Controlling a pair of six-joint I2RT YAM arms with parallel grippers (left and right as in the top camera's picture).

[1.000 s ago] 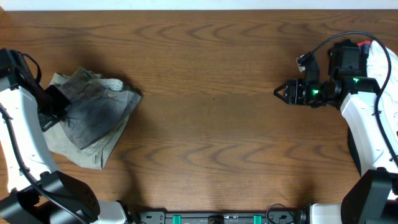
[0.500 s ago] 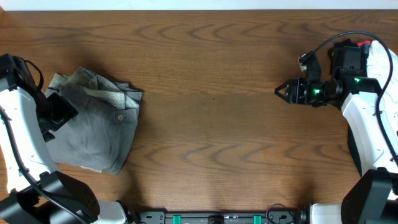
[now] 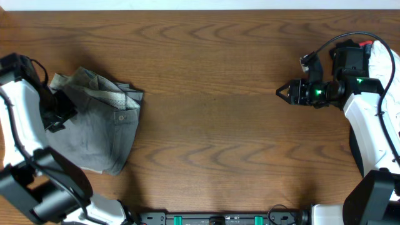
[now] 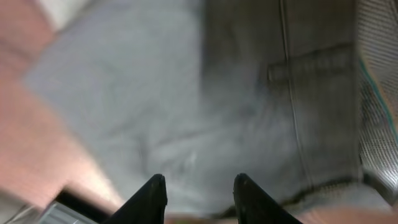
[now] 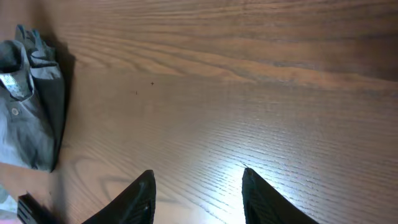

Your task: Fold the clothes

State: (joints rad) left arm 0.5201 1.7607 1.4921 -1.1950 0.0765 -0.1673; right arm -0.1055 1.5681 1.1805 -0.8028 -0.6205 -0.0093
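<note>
L jaws: apart by a moderate gap, nothing btwn the tips. They sit at the left edge of the shorts (image 3: 100, 125). In the wrist view, blurred grey fabric (image 4: 249, 93) fills the space ahead of and under the tips. Can't tell if the tips touch it. A pocket seam (image 4: 311, 59) runs ahead and to the right of the jaws, and pale patterned lining (image 4: 376, 87) shows at far right.

R jaws: also apart, empty, over bare bench (image 5: 261, 93), touching nothing. The shorts lie well apart from them, ahead and far to the left in the wrist view (image 5: 28, 118), waistband button (image 5: 13, 112) facing up.

Shorts are a bunched, folded heap on the bench (image 3: 219, 100), lining (image 3: 112, 97) exposed on the top edge.
</note>
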